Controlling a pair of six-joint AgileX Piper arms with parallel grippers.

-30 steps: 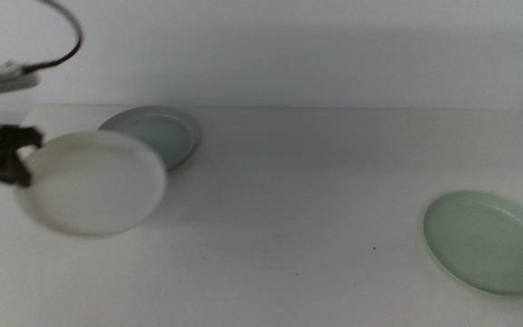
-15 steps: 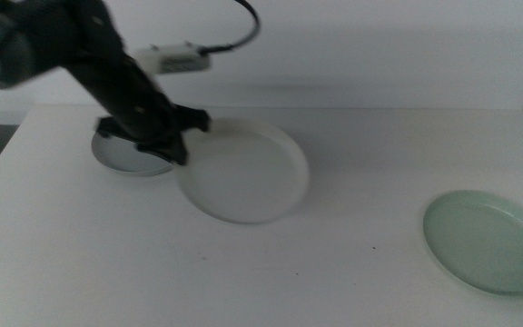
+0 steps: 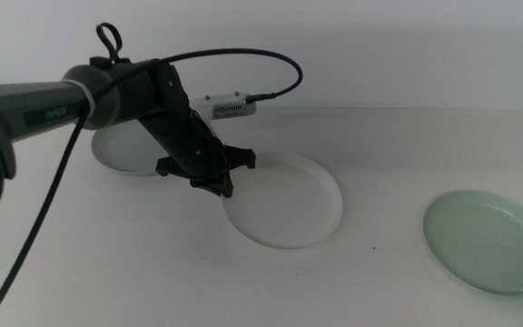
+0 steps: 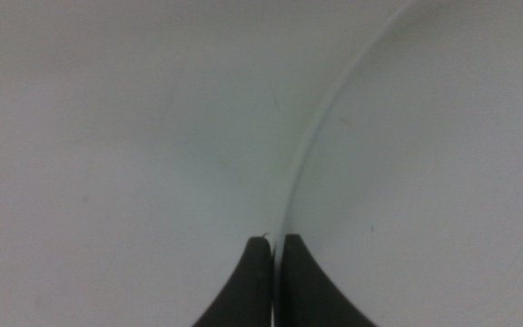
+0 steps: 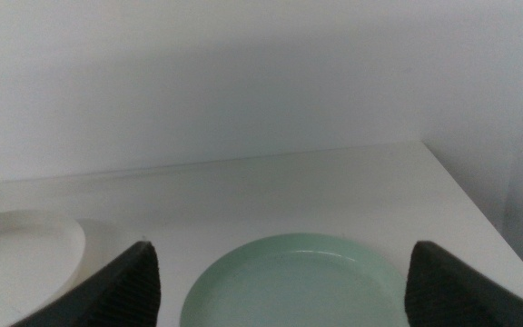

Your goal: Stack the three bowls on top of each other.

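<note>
Far left, the grey bowl (image 3: pixel 121 153) sits mostly hidden behind the left arm. The left gripper (image 3: pixel 218 181) is pinched tight on the white bowl (image 3: pixel 284 200) at its left rim, mid-table. The mint green bowl (image 3: pixel 488 241) lies well off to the right — nearer the right gripper (image 5: pixel 280 272), wide open, holding nothing.

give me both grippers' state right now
left gripper: shut on the white bowl's rim.
right gripper: open, holding nothing, near the mint green bowl.
</note>
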